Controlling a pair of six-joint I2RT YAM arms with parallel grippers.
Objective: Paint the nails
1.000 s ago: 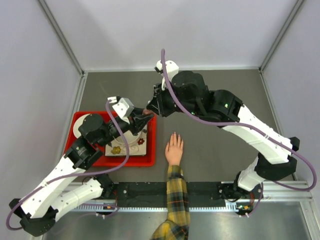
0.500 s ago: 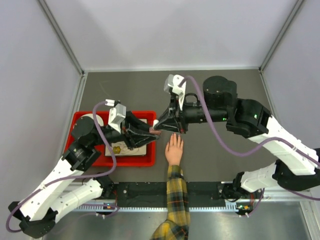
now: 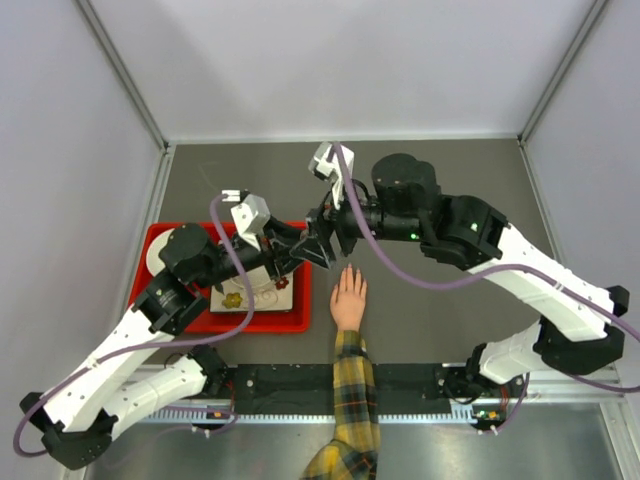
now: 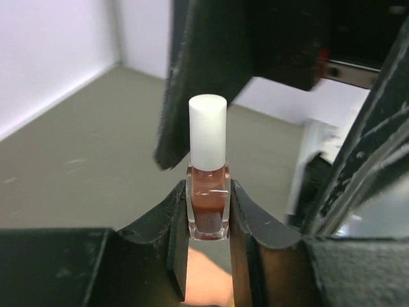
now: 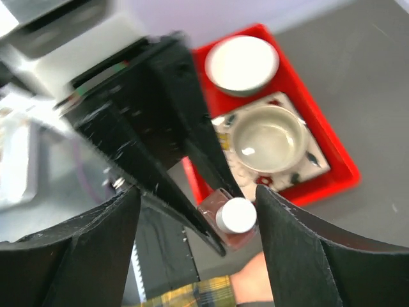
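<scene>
The nails (image 3: 349,270) face up, hand (image 3: 349,297) flat on the tabletop (image 3: 425,320); left pincer (image 4: 208,208) clenches a polish bottle (image 4: 208,199), right pincer (image 5: 198,190) gapes around its white cap (image 5: 236,215).

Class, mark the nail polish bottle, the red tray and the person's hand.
nail polish bottle (image 4: 208,160): left wrist view, on the white cap.
red tray (image 3: 275,322): top external view, on the near rim.
hand (image 3: 349,298): top external view, on the back of the hand.
</scene>
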